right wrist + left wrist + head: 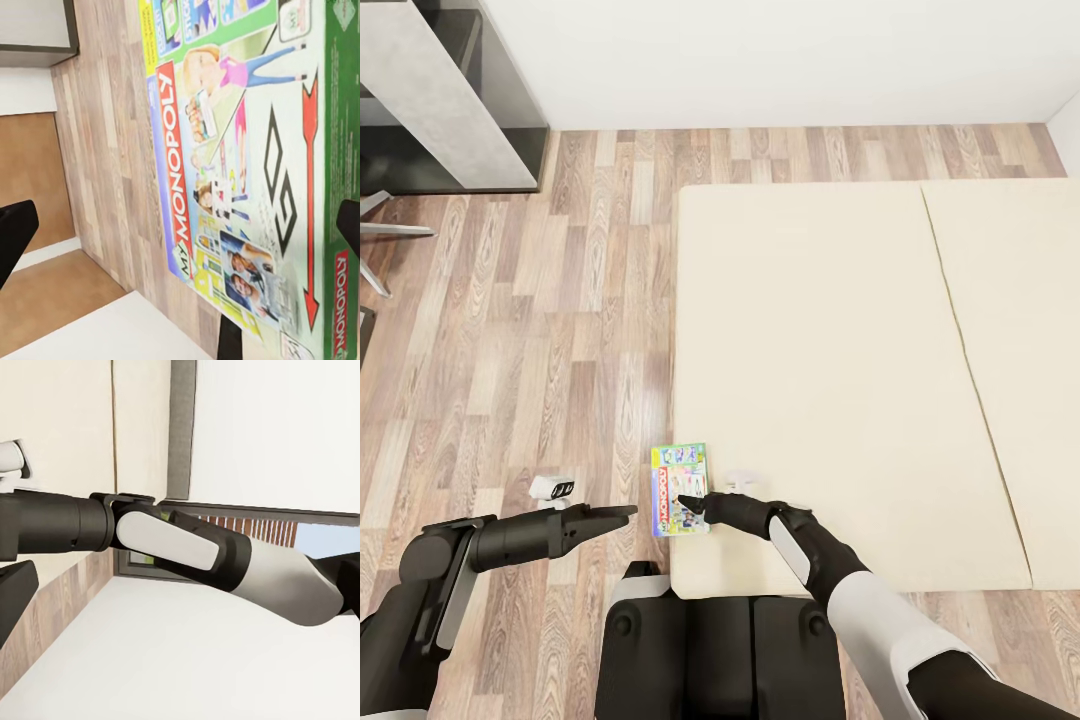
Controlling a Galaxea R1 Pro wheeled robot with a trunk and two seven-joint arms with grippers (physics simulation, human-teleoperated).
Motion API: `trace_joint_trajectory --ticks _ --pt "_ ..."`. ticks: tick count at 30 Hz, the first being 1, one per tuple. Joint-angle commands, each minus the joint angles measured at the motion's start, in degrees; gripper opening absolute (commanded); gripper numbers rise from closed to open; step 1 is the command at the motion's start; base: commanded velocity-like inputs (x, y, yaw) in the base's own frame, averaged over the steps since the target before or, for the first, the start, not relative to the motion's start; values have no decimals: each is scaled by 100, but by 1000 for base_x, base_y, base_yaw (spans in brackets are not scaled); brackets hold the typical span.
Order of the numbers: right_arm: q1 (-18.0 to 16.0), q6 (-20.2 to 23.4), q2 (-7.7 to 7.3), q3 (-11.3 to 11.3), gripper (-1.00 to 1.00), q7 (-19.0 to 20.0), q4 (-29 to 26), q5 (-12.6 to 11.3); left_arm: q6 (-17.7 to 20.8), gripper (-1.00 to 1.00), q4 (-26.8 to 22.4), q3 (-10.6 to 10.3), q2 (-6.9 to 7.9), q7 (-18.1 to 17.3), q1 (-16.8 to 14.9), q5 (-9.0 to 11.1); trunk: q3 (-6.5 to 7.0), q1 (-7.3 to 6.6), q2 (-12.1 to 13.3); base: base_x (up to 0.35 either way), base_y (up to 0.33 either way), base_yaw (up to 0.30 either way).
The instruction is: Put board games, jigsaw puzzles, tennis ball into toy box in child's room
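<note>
A green-edged Monopoly board game [678,488] lies flat at the near left corner of the bed [810,380], partly overhanging the mattress edge above the floor. My right gripper [691,503] hovers just over the box's near end, open. In the right wrist view the printed lid [247,187] spreads between the two widely parted fingertips [15,232]. My left gripper [615,516] points toward the box from the floor side, a short gap away from it and open. In the left wrist view the right forearm [195,547] crosses in front of it.
Wood-plank floor [510,350] runs left of the bed. A grey-topped piece of furniture [440,90] stands at the far left against the white wall, with chair legs [385,235] below it. A small white object [552,487] sits above the left arm, another [740,482] beside the game.
</note>
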Motion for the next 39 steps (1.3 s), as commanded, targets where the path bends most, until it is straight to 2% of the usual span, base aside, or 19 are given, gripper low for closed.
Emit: trace_joint_trajectory --ticks 1,12,39 --pt "-2 45 0 5 100 0 -5 -49 60 100 -2 0 2 -23 -1 -5 -6 3 -9 0 0 0" --pt "-2 34 0 5 100 -51 -28 -39 60 100 0 0 2 -23 -1 -3 16 3 -9 0 0 4" --pt "-2 -124 0 5 100 -58 -39 -32 59 100 -2 0 2 -23 -1 -6 255 3 -9 0 0 81"
